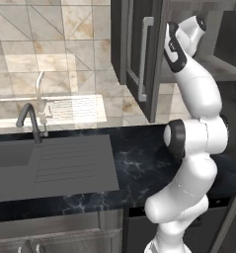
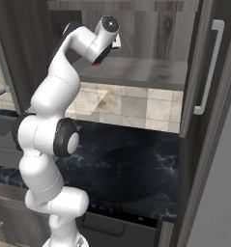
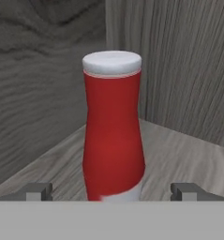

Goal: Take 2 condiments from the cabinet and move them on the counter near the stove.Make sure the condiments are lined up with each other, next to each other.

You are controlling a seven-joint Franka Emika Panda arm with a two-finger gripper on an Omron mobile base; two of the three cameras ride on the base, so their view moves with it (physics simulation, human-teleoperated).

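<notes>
A white robot arm reaches up from in front of a black marble-look counter [image 1: 139,168] into an open dark grey wall cabinet [image 2: 136,29]. The cabinet door [image 1: 141,54] hangs open, its long silver bar handle [image 1: 145,59] facing out. The arm's hand is up at shelf level inside the cabinet.

In the hand view, a slim red bottle [image 3: 113,131] with a white cap [image 3: 112,63] stands upright on the grey wood-grain shelf [image 3: 179,159], in the corner where the back wall and a side wall meet. The gripper [image 3: 112,191] faces the bottle with its two fingertips [image 3: 38,191] spread as wide as they go, one on each side of the bottle's base. Clear gaps show between the tips and the bottle, so nothing is held.

In the right base view, a small patch of red [image 2: 94,63] shows just under the hand, at the shelf's front edge.

To the left on the counter sits a grey sink [image 1: 50,165] with a dark curved tap [image 1: 30,121]. Beige tiles [image 1: 55,44] cover the wall behind it.
</notes>
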